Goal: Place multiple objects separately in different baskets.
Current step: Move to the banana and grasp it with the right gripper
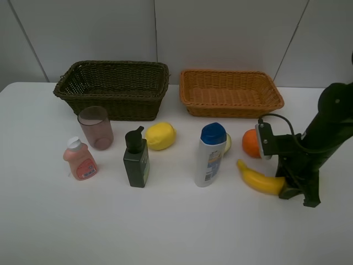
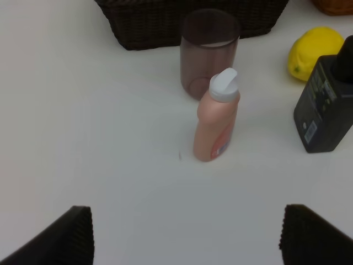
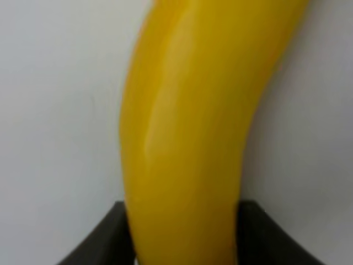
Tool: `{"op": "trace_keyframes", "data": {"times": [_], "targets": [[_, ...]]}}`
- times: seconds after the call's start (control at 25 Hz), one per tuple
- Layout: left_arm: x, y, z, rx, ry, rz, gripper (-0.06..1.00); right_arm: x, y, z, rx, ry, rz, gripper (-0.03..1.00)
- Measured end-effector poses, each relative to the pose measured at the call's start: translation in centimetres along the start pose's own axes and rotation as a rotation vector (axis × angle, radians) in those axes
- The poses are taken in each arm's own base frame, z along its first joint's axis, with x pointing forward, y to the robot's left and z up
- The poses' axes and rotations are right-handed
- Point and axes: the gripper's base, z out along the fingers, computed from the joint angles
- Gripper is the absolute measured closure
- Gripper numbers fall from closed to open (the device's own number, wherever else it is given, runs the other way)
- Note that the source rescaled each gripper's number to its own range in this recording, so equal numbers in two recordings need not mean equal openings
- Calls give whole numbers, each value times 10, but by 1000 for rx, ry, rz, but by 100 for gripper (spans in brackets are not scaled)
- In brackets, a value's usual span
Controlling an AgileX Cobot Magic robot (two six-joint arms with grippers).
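The banana [image 1: 259, 179] [image 3: 187, 127] lies on the white table at the right, with my right gripper [image 1: 287, 190] [image 3: 185, 221] shut on its end, a finger pressed to each side. Just behind it sits the orange [image 1: 251, 143], and to its left the white blue-capped bottle [image 1: 210, 154], which half hides the avocado [image 1: 228, 143]. My left gripper [image 2: 185, 237] is open and empty, short of the small pink bottle [image 2: 216, 124] [image 1: 81, 160]. Beyond that stands the pinkish cup [image 2: 209, 52] [image 1: 96, 127]. The lemon [image 1: 160, 136] and dark green pump bottle [image 1: 136, 160] are mid-table.
The dark wicker basket [image 1: 113, 105] stands at the back left and the light orange basket [image 1: 231, 109] at the back right, neither holding anything I can see. A grey wall rises behind them. The left arm is outside the high view.
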Motion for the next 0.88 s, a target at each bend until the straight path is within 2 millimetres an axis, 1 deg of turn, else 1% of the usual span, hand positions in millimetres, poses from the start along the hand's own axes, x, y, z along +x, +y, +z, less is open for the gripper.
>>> {"op": "trace_keyframes", "data": {"times": [0.04,0.72,0.88], "targets": [[0,0,0,0,0,0,4,0,0,0,-1,0,1,97],[0,0,0,0,0,0,4,1,5,0,-58,11,1,97],[0,0,0,0,0,0,4,1,7,-9,-46,6,0,97]]}}
